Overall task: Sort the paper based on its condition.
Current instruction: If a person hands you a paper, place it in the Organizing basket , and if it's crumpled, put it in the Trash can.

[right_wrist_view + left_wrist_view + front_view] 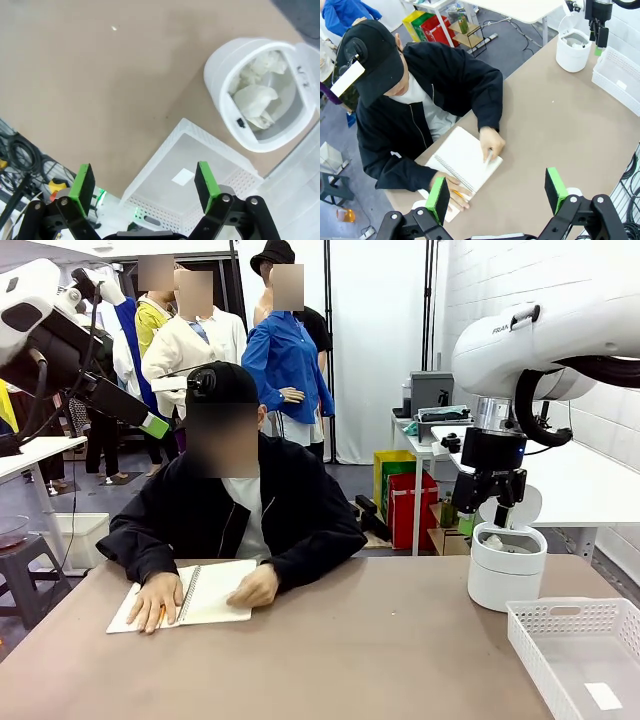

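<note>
A person at the far side holds a spiral notebook [205,592] [465,162] of white paper flat on the table, a pen in one hand [492,145]. My left gripper [497,192] hangs open high above the notebook, holding nothing. My right gripper [488,512] [144,182] is open and empty just above the white round bin [507,570] [222,75]. Crumpled paper [256,95] lies inside the bin. A small flat piece of paper [182,176] [603,696] rests in the white basket [570,625] [165,165].
Bin [573,50] and basket [620,75] stand together at the table's right end, the basket nearer my side. The person's arms rest along the far left edge. Bare brown tabletop [370,660] stretches between the notebook and the basket.
</note>
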You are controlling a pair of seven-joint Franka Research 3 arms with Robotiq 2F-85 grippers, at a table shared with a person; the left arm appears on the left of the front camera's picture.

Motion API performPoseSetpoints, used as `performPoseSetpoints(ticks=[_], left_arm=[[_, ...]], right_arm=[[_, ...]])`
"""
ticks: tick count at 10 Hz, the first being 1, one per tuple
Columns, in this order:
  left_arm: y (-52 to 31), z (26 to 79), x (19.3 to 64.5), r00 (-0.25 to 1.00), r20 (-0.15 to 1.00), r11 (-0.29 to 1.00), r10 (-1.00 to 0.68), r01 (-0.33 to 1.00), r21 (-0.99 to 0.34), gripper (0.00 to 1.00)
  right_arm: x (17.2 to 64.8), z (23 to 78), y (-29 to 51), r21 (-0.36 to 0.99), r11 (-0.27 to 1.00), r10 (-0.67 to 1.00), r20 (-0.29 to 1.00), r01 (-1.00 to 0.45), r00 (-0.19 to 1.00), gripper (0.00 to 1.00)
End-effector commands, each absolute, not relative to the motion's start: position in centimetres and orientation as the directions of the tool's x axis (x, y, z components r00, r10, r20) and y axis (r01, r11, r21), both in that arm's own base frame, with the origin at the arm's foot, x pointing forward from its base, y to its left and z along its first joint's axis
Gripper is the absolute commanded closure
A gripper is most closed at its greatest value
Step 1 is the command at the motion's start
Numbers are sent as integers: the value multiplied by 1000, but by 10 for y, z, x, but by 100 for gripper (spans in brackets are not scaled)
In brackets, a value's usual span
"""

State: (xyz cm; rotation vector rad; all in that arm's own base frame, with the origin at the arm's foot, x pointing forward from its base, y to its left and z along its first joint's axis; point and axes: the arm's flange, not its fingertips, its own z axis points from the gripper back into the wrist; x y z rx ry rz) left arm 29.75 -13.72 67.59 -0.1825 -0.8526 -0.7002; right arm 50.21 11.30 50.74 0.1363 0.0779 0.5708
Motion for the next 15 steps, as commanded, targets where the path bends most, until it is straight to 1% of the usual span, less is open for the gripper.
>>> performPoseSetpoints(ticks=[1, 2, 3, 4, 5, 6, 8, 9, 11, 14, 15], left_arm=[[-136, 676, 298, 450, 747, 764, -489, 634, 118, 0], [-136, 676, 298, 450, 747, 764, -489, 634, 118, 0], [-136, 676, 298, 450, 747, 764, -489, 634, 118, 0], [-136, 676, 298, 450, 747, 764, -489, 634, 118, 0], [-136, 676, 298, 450, 747, 764, -489, 634, 118, 0], [-136, 676, 298, 450, 747, 764, -489, 634, 118, 0], [-136, 676, 298, 450, 747, 764, -489, 634, 118, 0], [-136, 676, 298, 450, 747, 764, -489, 634, 118, 0], [-136, 676, 298, 450, 747, 764, -489, 634, 118, 0], [-136, 676, 298, 450, 747, 764, -489, 634, 118, 0], [-136, 676, 298, 450, 747, 764, -489, 634, 118, 0]], right_arm=[[460, 516, 144, 159, 730, 659, 96, -665, 746, 0], [451, 527, 161, 156, 650, 724, 172, -744, 668, 0], [441, 540, 176, 141, 581, 773, 211, -801, 598, 0], [433, 554, 192, 78, 539, 801, 261, -839, 539, 0], [426, 571, 207, 23, 485, 836, 282, -874, 471, 0], [422, 591, 218, -25, 455, 846, 323, -890, 424, 0], [425, 638, 226, -54, 356, 847, 440, -933, 298, 0], [421, 652, 227, -99, 354, 829, 493, -930, 263, 0], [416, 674, 227, -148, 343, 791, 579, -928, 200, 0], [420, 687, 216, -98, 386, 684, 697, -917, 213, 0], [420, 687, 213, -96, 399, 663, 717, -912, 215, 0]])
